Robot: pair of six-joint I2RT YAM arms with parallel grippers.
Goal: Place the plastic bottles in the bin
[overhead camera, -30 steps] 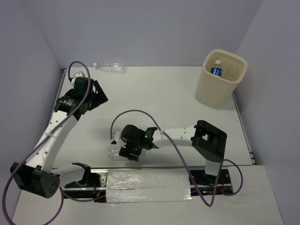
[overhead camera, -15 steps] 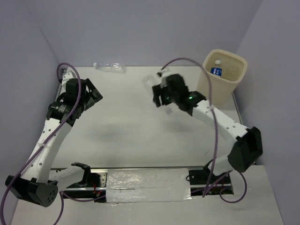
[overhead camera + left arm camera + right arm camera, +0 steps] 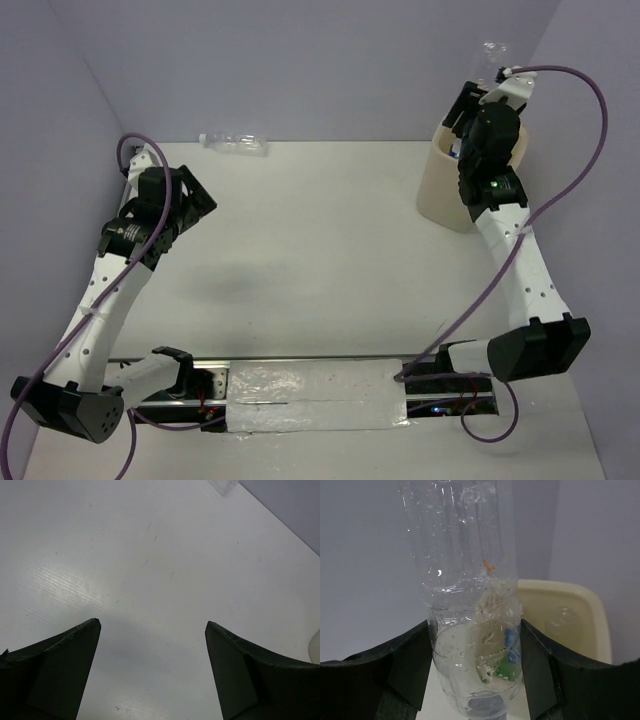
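Note:
My right gripper (image 3: 482,88) is raised above the cream bin (image 3: 440,195) at the far right and is shut on a clear crinkled plastic bottle (image 3: 491,55). In the right wrist view the bottle (image 3: 465,555) stands between my fingers (image 3: 412,665), with the bin's rim (image 3: 570,610) behind it; blue and green shapes show through the bottle. Another clear bottle (image 3: 235,142) lies against the back wall at the far left. My left gripper (image 3: 198,195) is open and empty over the table's left side, a little short of that bottle, whose end shows in the left wrist view (image 3: 224,485).
Purple walls close in the table on the left, back and right. The white table (image 3: 330,240) lies between the two arms. The arm bases and a taped rail (image 3: 310,385) run along the near edge.
My right arm has swung the clear bottle from the near middle of the table, across it, up to above the bin. My left arm has shifted slightly towards the left wall.

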